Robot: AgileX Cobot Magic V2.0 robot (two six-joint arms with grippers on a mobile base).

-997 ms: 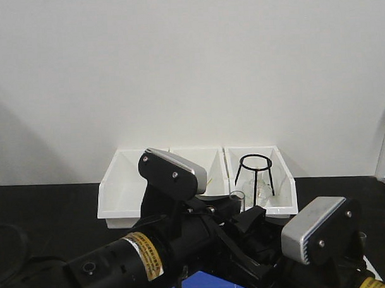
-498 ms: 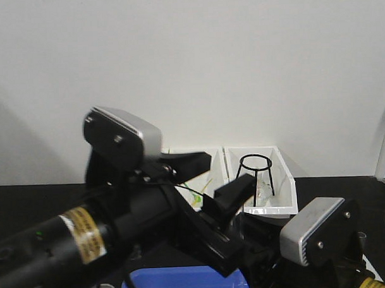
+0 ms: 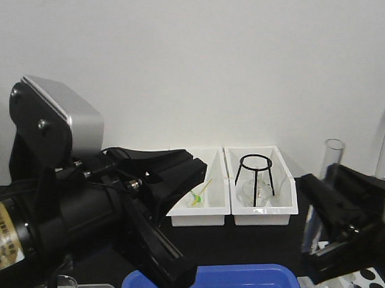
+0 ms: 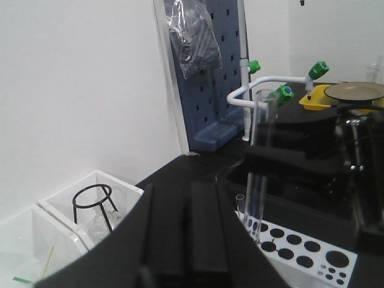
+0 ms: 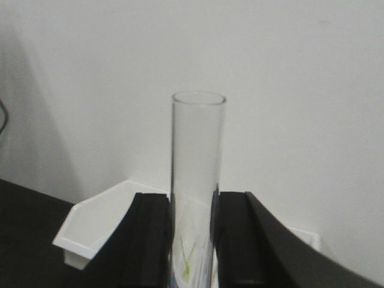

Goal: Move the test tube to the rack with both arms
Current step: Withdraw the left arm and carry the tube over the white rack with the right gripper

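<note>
The test tube (image 3: 333,155) stands nearly upright at the right, open rim up, with my right gripper (image 3: 326,209) shut on its middle part. In the right wrist view the tube (image 5: 198,150) rises between the two black fingers (image 5: 150,240). The left wrist view shows the tube (image 4: 262,138) hanging over the white rack (image 4: 300,247), its bottom close above the holes. A short tube (image 4: 240,207) stands in the rack beside it. The rack's corner (image 3: 368,277) shows at the bottom right. My left gripper (image 3: 196,169) is away to the left of the tube, its fingers (image 4: 210,228) together with nothing between them.
Two white bins (image 3: 207,213) stand at the back; the right one holds a black wire tripod (image 3: 255,173) and glassware. A blue tray (image 3: 210,279) lies at the front edge. Behind the rack are a blue pegboard (image 4: 210,72), a white tap with green knobs (image 4: 282,90) and a sink.
My left gripper has let go of the tube and drawn back to the left, toward the camera. My right gripper has carried the tube to the right, over the rack.
</note>
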